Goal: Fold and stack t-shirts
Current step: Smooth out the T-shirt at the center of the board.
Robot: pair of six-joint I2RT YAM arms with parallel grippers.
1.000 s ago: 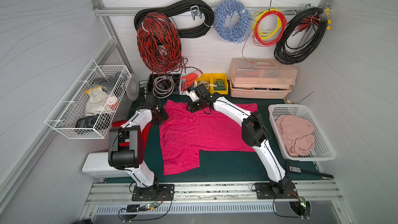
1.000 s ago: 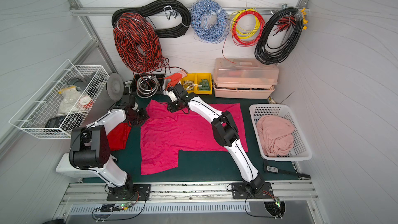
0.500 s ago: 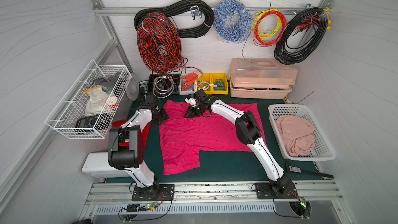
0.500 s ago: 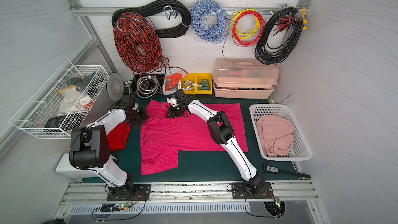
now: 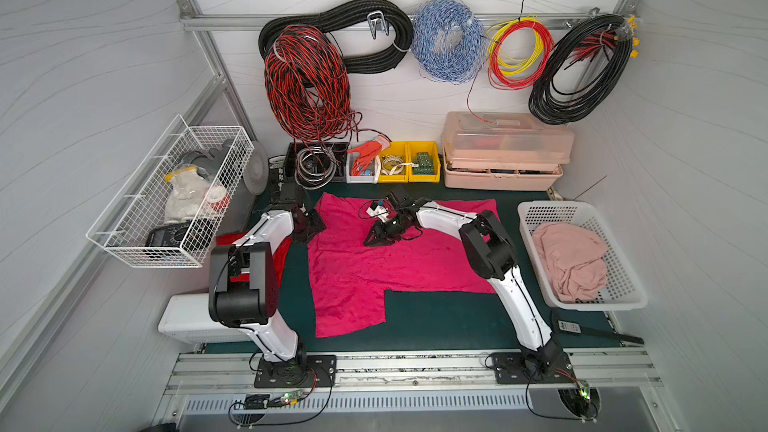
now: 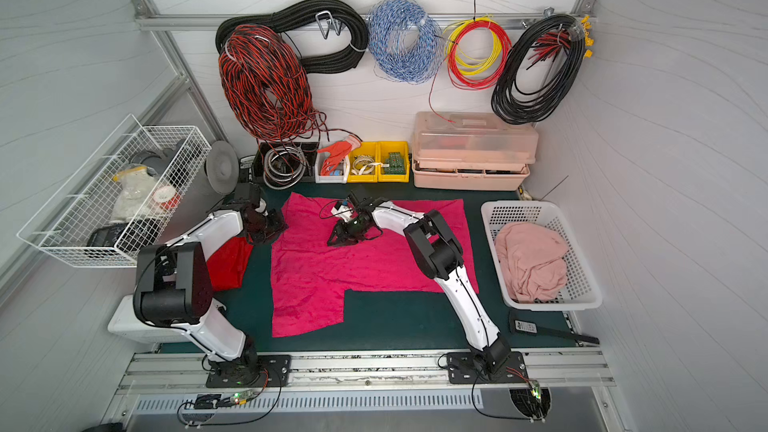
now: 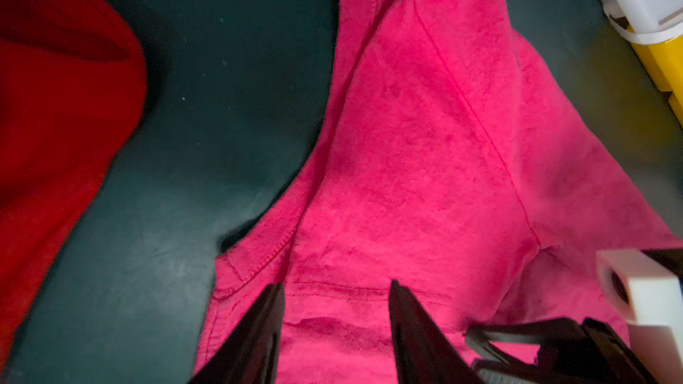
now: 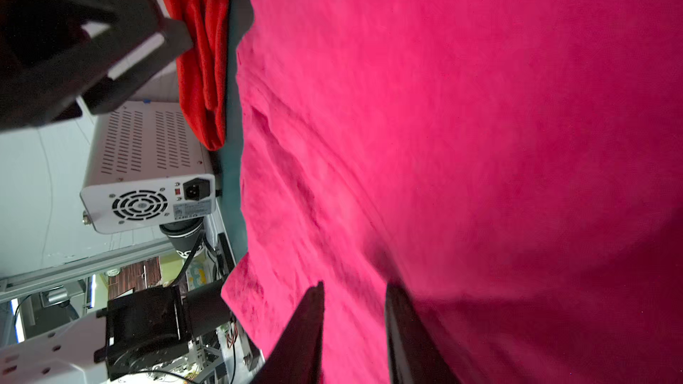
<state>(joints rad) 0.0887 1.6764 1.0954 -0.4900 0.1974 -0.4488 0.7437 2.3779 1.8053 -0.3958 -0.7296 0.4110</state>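
Since a second ago the right gripper (image 5: 369,242) has come off the far edge onto the far half of the pink shirt (image 5: 365,284), which lies spread on the mat (image 5: 436,317) in both top views, with the red shirt (image 6: 228,263) beside the left gripper (image 6: 272,228). Left wrist view: jaws half apart over the sleeve hem, nothing pinched; they should close on the hem itself. Right wrist view: jaws narrowly apart over creased cloth; best pinch both layers and lift both sides level.
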